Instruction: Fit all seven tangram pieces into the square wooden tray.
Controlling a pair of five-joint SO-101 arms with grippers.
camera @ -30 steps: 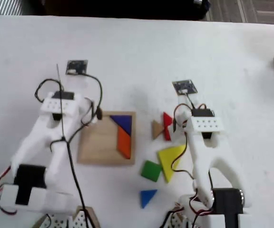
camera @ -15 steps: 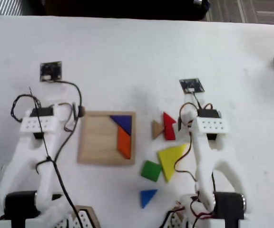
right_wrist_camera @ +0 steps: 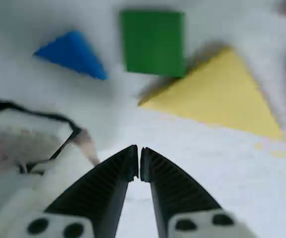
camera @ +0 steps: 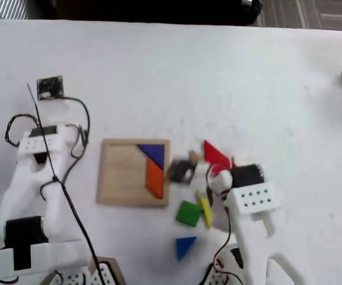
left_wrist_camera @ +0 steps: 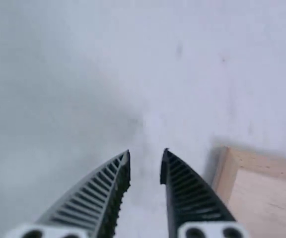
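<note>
Left jaws, slightly parted, hang over the bench [left_wrist_camera: 83, 74], the tray [left_wrist_camera: 254, 191] corner just beside them. Right jaws are closed and empty. The yellow triangle [right_wrist_camera: 217, 99] lies just ahead, green square [right_wrist_camera: 153, 42] and blue triangle [right_wrist_camera: 73, 52] beyond. From above, the arm hides most of the yellow.

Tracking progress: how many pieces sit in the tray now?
2. Blue triangle in the tray's top-right corner, high view; orange piece just below it along the right wall. None looks hidden.

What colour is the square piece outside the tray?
The square piece is green, clearest in the right wrist view.
</note>
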